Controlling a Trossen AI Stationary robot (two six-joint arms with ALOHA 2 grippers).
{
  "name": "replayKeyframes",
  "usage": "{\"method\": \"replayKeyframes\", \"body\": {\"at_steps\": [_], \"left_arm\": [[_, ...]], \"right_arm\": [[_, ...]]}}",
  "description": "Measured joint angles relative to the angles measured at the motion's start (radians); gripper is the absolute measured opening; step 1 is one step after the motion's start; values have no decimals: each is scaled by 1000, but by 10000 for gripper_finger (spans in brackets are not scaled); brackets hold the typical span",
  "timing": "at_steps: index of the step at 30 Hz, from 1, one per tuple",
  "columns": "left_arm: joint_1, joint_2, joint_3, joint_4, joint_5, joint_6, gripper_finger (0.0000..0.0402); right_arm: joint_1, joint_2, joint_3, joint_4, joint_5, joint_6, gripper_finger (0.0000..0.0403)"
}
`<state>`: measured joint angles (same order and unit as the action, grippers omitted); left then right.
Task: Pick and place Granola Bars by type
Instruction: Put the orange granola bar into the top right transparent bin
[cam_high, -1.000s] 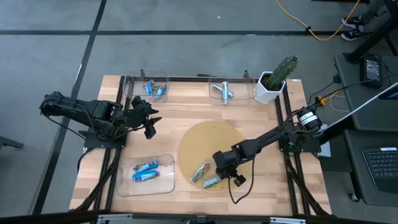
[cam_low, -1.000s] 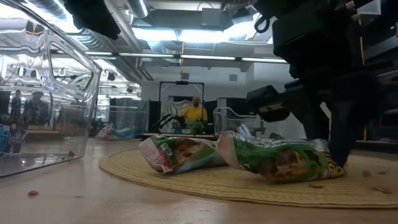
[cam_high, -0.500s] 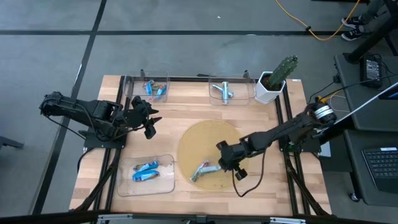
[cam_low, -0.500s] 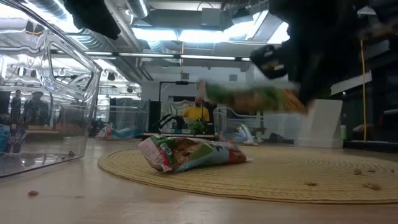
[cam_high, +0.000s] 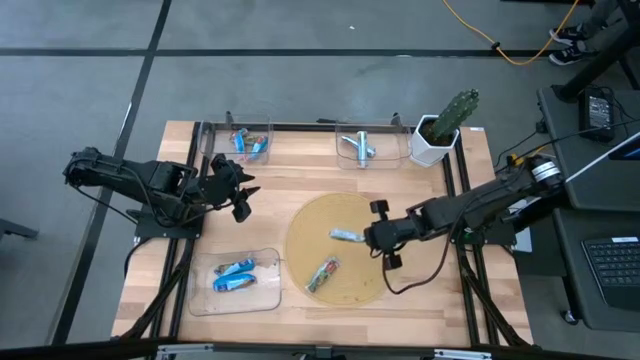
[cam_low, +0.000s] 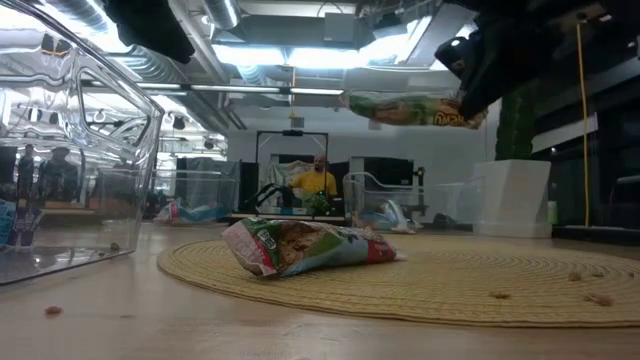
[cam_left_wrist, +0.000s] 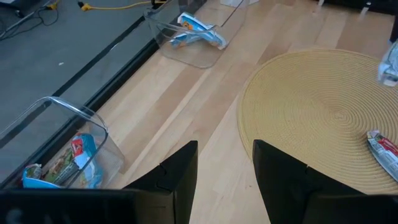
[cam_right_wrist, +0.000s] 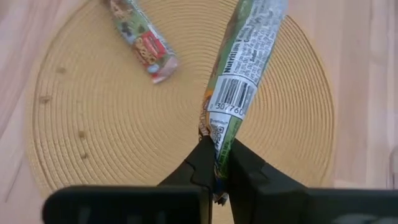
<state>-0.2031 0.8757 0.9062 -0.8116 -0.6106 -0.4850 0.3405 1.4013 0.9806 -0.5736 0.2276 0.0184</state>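
right tool (cam_high: 372, 236) over the round woven mat (cam_high: 310, 225), clamped tight on one end of a green-wrapped granola bar (cam_high: 346, 236), bar lifted clear of the mat and sticking out level from the fingers (cam_right_wrist: 205, 163). barcode side of the wrapper facing the right wrist camera. second green/red bar (cam_high: 322, 273) lying flat on the mat, nearer the front edge, apart from the held one. left tool (cam_high: 243, 190) hovering off the mat over the left side of the worktop (cam_high: 300, 180), fingers (cam_left_wrist: 180, 171) parted, holding nothing. two blue bars (cam_high: 234, 276) in the clear tray (cam_high: 268, 298) at front left. more blue bars (cam_high: 250, 143) in the clear tray at back left (cam_high: 213, 140). silver bars (cam_high: 357, 147) in the clear tray at back centre (cam_high: 342, 157). potted cactus (cam_high: 447, 122) at back right corner. person in a yellow top (cam_low: 316, 180) far behind in the room, low view.
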Motion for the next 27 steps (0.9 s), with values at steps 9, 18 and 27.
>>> {"method": "replayKeyframes", "body": {"at_steps": [9, 18, 27], "left_arm": [[0, 0, 0, 0, 0, 0, 145], [0, 0, 0, 0, -1, 1, 145], [0, 0, 0, 0, -2, 1, 145]], "right_arm": [[-139, -138, 2, -86, 13, -66, 30], [-391, -269, 98, -235, 18, -81, 33], [-533, -255, 108, -238, -71, -168, 24]]}}
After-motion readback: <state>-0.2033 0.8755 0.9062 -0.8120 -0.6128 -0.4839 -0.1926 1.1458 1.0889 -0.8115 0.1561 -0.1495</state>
